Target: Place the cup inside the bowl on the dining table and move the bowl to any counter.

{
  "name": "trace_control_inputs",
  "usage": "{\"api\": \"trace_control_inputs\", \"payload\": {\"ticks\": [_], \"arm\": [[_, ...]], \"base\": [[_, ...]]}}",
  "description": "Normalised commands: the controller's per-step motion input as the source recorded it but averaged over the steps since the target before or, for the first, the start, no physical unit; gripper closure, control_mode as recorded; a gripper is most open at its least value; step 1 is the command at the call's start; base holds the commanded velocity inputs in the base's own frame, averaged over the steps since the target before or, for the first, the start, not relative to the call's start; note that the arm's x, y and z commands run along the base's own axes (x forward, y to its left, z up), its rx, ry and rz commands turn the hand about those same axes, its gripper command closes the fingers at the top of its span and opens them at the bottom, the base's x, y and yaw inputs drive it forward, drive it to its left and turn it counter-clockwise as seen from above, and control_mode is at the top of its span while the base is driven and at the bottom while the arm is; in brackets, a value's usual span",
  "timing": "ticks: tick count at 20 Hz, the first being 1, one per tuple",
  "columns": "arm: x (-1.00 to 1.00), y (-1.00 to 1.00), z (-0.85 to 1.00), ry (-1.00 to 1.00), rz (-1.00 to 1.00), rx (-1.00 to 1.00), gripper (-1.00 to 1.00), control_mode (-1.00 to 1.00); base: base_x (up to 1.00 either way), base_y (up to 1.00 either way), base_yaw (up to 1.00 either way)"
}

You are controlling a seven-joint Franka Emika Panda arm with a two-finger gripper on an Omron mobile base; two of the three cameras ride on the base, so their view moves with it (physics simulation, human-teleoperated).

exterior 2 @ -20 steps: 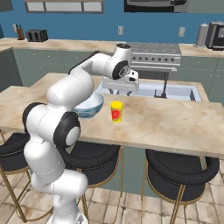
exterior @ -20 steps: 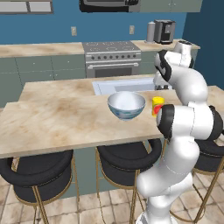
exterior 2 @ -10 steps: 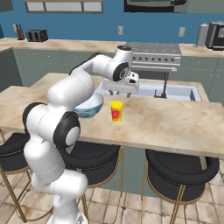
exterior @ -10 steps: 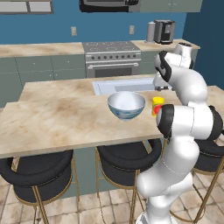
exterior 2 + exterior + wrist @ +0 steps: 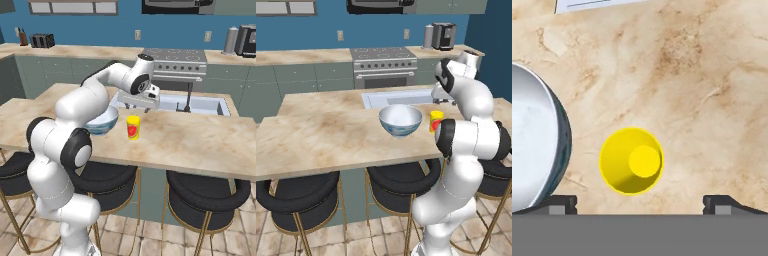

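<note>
Currently, end effector (image 5: 640,202): spread wide, nothing pinched; hung above the cup, as seen at the bottom of the hand view.
Cup (image 5: 631,161): upright on the dining surface (image 5: 321,135), lower centre of the hand view, open mouth faced toward the camera.
Bowl (image 5: 400,120): just beside the cup, apart from it; seen at centre in the left base view.
Risk: the cup is judged likely to be tipped if a fingertip is landed on its rim; that would be caused by an off-centre descent.
Risk: the bowl could be nudged by the nearer finger, given how close it is.
Surroundings: sink basin (image 5: 200,105) behind the cup; stove (image 5: 385,65) at upper centre; stools (image 5: 205,192) below.
Obstruction: none is seen between end effector and cup.
</note>
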Motion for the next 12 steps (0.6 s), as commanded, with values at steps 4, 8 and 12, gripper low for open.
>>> {"api": "trace_control_inputs", "payload": {"ticks": [4, 8, 12], "arm": [[0.03, 0.00, 0.00, 0.00, -0.07, 0.03, -1.00, -1.00], [0.00, 0.00, 0.00, 0.00, -0.08, 0.01, -1.00, -1.00], [0.00, 0.00, -0.03, 0.02, -0.09, 0.00, -1.00, -1.00]], "base": [[0.00, 0.00, 0.00], [0.00, 0.00, 0.00], [0.00, 0.00, 0.00]]}}
